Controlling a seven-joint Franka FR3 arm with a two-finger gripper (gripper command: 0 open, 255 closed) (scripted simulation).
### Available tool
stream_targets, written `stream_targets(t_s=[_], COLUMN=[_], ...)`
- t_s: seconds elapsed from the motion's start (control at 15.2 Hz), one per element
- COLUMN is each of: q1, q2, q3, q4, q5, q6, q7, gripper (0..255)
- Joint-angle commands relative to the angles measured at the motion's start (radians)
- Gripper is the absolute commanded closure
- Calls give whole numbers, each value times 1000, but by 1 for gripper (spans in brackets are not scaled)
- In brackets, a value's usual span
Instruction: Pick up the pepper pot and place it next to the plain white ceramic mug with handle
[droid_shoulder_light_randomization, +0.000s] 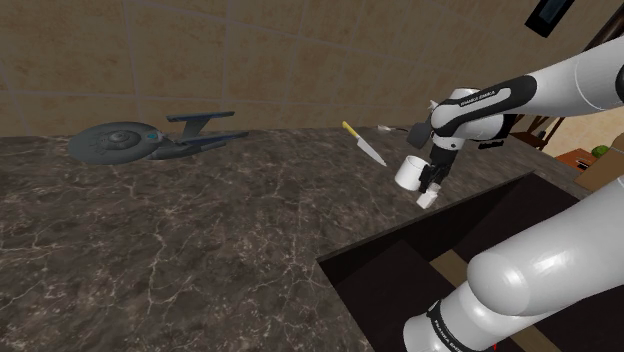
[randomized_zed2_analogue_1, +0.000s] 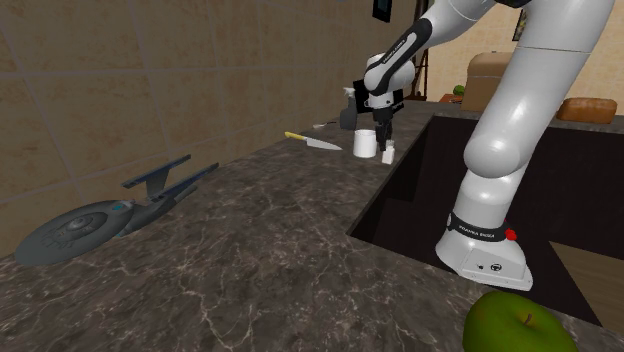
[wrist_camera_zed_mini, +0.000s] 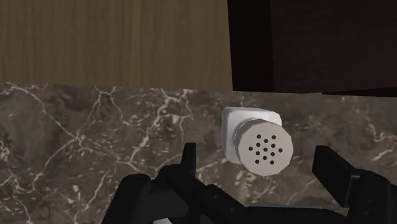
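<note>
Counter (droid_shoulder_light_randomization: 200, 230): dark veined stone that bears everything, and drops into a dark recess (droid_shoulder_light_randomization: 400, 275) close by the pot.
Mug (droid_shoulder_light_randomization: 409, 172): white and upright, just beside the pot on the shoulder view's left; whether the two touch cannot be told.
Gripper (wrist_camera_zed_mini: 256, 156): directly over the pot, its fingers spread wide, one on each side with a gap to each; it grips nothing.
Pepper pot (wrist_camera_zed_mini: 254, 141): small, with a white squarish body, standing upright near the counter's edge.
Handling: probably light and rigid, with smooth sides likely to slip, and too short to offer much purchase.
Hold: best across the body's flat sides, low beneath the cap.
Cap (wrist_camera_zed_mini: 265, 148): grey, round and perforated; its rounded edge makes a poorer seat for the fingers.
</note>
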Motion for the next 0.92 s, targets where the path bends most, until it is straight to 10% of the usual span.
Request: stream_targets(t_s=[0.0,0.86], q1=[0,10], q2=[0,-47], q3=[0,17], q4=[0,89], q5=[0,5], q6=[0,-136], q7=[0,3], gripper=[0,0])
